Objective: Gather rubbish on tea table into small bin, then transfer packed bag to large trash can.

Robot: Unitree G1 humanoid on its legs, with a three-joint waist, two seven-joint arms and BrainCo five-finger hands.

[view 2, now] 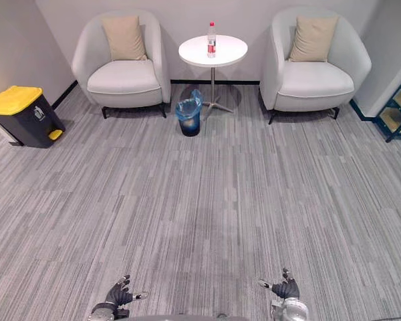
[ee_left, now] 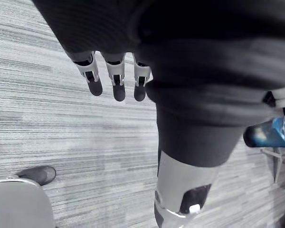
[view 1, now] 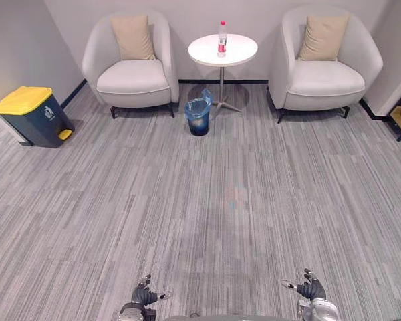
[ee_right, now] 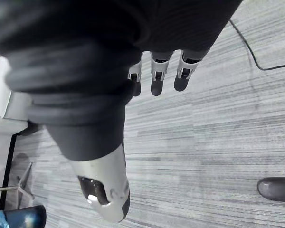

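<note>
While both arms hang low at the near edge of the eye views, the left hand and the right hand sit above the grey carpet. Their thumbs point toward each other, and their fingers are loosely spread and hold nothing.

Well apart from them, by the far wall, a round white counter stands between a left armchair and a right armchair. A plastic bottle with a red cap stands upright on the counter. The small bin, lined with a blue bag, is on the floor just beside the counter's foot. The large trash can, dark with a yellow lid, stands by the left wall, well apart from the small bin.

From close up, the left wrist view gives the hand's pose more plainly. Its fingers are straight in a row and the thumb is held apart, with bare carpet past them and the small bin at the edge. The right wrist view shows the same relaxed spread of that hand's fingers and thumb, with the small bin and the counter's foot in a corner.
</note>
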